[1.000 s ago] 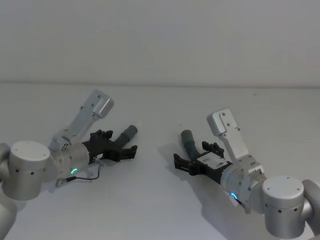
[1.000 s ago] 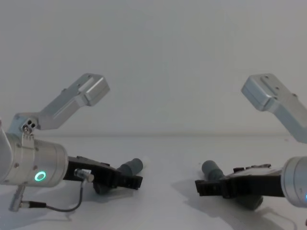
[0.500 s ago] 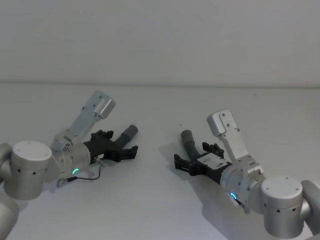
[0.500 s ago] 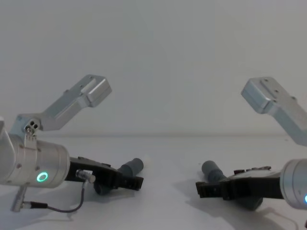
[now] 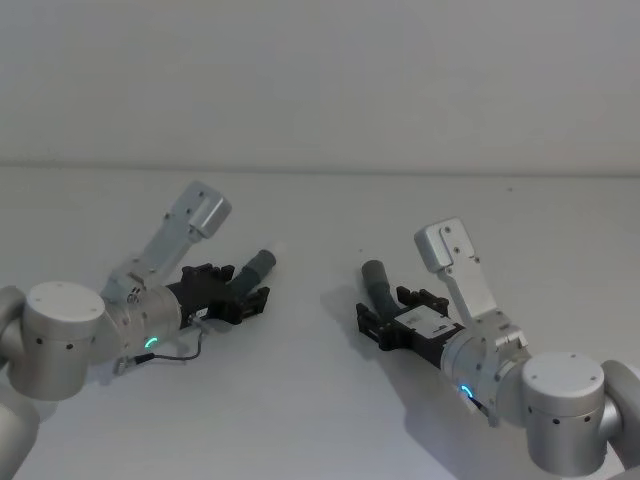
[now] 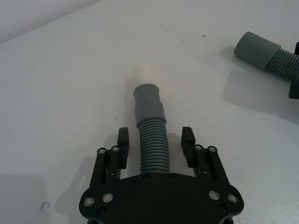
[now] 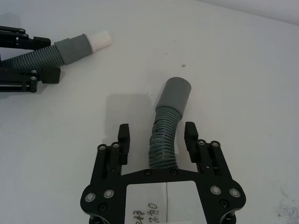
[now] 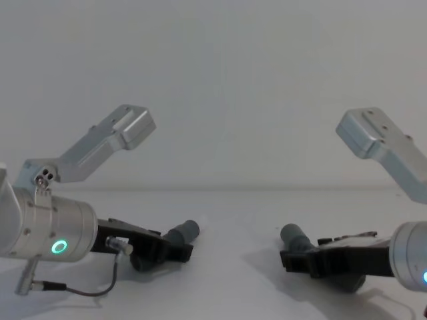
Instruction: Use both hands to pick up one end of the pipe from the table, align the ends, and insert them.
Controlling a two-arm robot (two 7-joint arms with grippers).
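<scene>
On desk [image 5: 320,410]: straight hose piece [image 5: 256,267] centre-left, between fingers of left gripper [image 5: 244,286]; curved hose piece [image 5: 378,281] centre-right, between fingers of right gripper [image 5: 392,306]. Pieces apart.

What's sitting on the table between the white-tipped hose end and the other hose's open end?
Nothing but bare table, save a tiny dark speck. The head view shows the white tip and the open socket lying apart.
</scene>
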